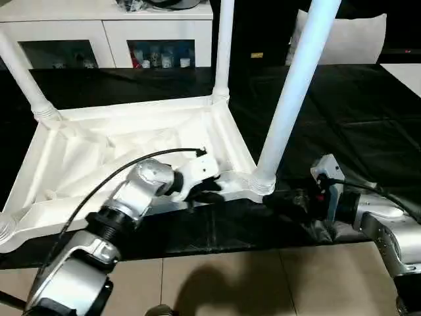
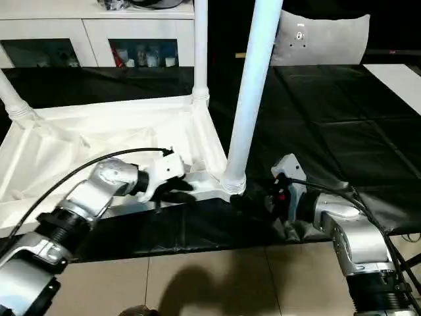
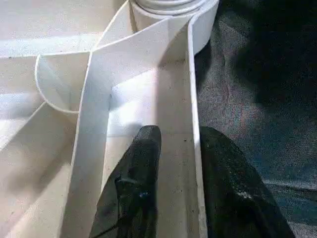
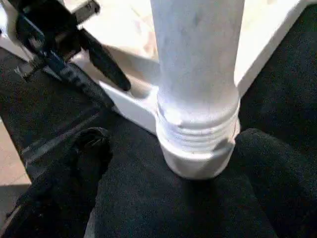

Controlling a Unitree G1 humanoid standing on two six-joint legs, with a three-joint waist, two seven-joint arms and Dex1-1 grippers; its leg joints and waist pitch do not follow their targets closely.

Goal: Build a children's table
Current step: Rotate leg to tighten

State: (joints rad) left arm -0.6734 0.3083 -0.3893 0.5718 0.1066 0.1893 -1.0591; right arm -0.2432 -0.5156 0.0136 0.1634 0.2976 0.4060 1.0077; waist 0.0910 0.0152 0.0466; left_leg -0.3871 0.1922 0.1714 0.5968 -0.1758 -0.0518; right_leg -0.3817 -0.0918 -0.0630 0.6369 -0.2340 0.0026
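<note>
Left wrist view: my left gripper (image 3: 176, 183) straddles the near rim wall of the upturned children's table (image 1: 118, 141) on the black cloth (image 1: 355, 125), fingers narrowly parted. My right gripper (image 4: 171, 183) gapes wide around the near corner leg (image 1: 293, 92), not touching.

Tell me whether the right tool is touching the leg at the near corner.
Apart. In the right wrist view the right tool stands wide open, dark cloth showing between the left finger and the leg.
</note>
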